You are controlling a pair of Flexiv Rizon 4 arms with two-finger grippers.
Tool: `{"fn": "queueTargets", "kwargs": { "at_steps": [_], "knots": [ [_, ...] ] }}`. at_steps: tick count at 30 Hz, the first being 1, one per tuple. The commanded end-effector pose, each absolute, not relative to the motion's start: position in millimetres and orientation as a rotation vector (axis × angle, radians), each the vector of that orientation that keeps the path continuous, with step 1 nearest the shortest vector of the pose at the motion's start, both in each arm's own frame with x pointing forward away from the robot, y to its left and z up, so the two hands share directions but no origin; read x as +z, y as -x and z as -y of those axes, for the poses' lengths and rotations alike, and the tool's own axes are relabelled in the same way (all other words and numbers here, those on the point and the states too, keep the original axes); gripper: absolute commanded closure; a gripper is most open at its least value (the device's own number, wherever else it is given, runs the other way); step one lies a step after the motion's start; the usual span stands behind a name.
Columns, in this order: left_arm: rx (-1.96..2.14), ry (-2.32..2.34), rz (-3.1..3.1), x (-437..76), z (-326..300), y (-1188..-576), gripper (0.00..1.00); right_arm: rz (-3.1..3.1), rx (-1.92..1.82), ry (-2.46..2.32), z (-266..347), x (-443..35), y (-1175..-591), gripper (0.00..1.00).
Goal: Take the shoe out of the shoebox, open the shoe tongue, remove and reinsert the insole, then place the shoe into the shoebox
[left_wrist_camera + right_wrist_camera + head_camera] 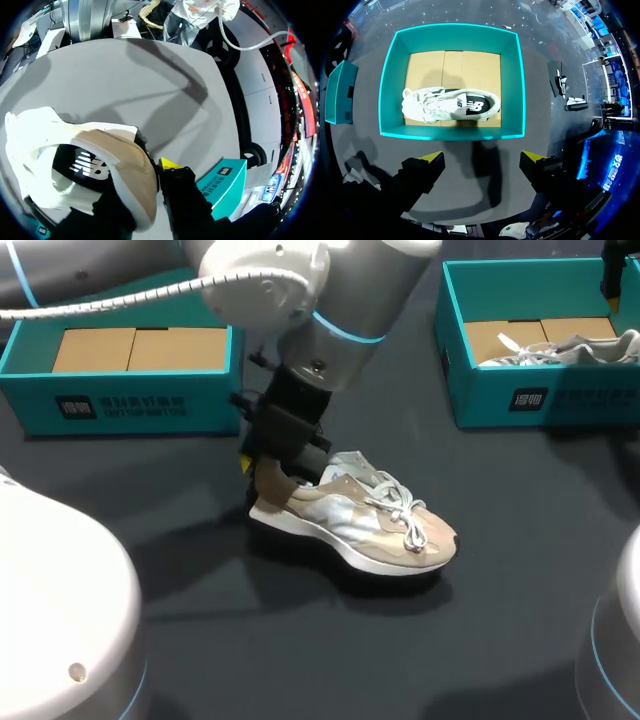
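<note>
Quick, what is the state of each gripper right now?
Left gripper: closed on the heel of the tan shoe, held up above the table.
Right gripper: open, holding nothing, above the box with the white shoe.

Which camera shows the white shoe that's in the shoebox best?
The right wrist view: it looks straight down on the whole white shoe inside the shoebox. The head view catches only its upper part above the box wall. The left wrist view does not show it.
</note>
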State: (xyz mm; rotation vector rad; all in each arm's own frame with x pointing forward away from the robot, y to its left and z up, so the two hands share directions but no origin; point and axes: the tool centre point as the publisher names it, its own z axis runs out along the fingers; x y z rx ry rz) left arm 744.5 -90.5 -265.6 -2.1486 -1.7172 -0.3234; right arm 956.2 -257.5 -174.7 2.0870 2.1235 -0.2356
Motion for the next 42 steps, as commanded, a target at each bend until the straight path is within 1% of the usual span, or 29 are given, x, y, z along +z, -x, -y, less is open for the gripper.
{"fn": "queueTargets", "kwargs": {
  "at_steps": [1,7,24,42],
  "knots": [
    [-0.345,2.127,1.801,-285,96,-732,1.00,-2.123,-0.235,-2.087,258,-174,-955,0.00],
    [-0.356,2.121,1.887,-302,106,-727,1.00,-2.123,-0.235,-2.087,258,-174,-955,0.00],
    [-0.306,2.124,1.966,-321,114,-720,1.00,-2.123,-0.235,-2.087,258,-174,-955,0.00],
    [-0.295,2.120,1.995,-329,111,-719,1.00,-2.123,-0.235,-2.087,258,-174,-955,0.00]
  ]
}}
